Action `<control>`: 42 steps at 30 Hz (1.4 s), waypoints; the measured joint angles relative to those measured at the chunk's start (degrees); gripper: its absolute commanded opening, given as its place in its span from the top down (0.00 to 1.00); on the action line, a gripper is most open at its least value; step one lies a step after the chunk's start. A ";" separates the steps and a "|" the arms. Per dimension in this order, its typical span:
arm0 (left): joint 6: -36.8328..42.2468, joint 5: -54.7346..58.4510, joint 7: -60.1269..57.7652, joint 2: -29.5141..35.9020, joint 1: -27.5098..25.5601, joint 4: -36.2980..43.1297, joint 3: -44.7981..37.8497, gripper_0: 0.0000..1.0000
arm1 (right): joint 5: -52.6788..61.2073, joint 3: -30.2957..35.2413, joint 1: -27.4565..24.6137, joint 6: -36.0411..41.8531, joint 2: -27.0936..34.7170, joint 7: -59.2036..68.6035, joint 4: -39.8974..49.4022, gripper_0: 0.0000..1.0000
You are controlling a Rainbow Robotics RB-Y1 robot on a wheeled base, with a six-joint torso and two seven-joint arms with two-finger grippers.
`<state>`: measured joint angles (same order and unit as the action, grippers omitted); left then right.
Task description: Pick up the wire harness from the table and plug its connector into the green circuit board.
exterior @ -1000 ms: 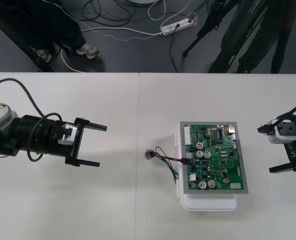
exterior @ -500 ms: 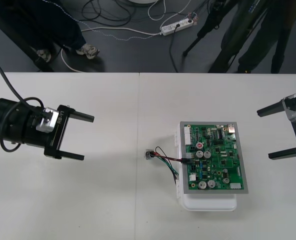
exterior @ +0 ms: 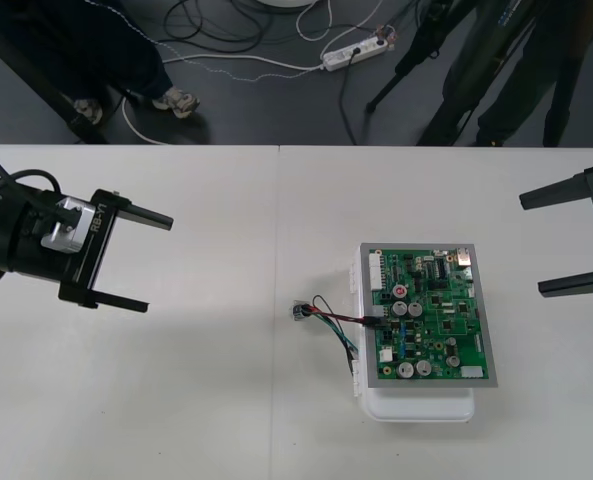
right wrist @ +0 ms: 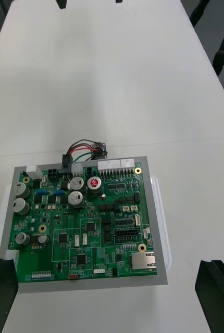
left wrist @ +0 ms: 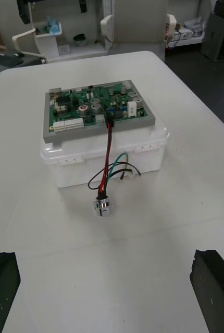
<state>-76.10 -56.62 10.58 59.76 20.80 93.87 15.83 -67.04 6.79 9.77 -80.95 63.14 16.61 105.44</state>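
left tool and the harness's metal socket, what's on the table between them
Nothing: in the front view the table is bare between the open left tool and the socket.

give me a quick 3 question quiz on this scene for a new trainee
1. The harness has a round socket. Where does it lie? A) on the table beside the green circuit board; B) on top of the board; C) between a gripper's fingers.
2. True or false: one gripper is shut on the wires.
3. Which end of the harness sits in the board?
Key: 1 A. 2 false: the left gripper and right gripper are both open, off to the sides. 3 the black plug.
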 measured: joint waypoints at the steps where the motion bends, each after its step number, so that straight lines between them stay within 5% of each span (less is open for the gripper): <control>1: 0.00 -0.40 -0.71 0.09 -0.09 0.42 -0.32 0.04 | 0.72 0.00 -0.04 0.00 0.00 0.00 -0.35 0.00; 19: -0.99 -4.79 -10.66 0.16 -6.32 10.45 -8.62 0.03 | 3.35 3.60 -1.27 -7.83 0.00 -2.62 -2.15 0.00; 42: -2.01 -6.09 -17.14 0.16 -6.59 10.76 -9.07 0.03 | 5.00 4.12 -5.11 -8.56 -0.01 -11.15 -2.15 0.00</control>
<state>-78.11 -62.71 -6.56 59.92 14.21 104.63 6.76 -62.05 10.91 4.66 -89.51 63.12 5.46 103.29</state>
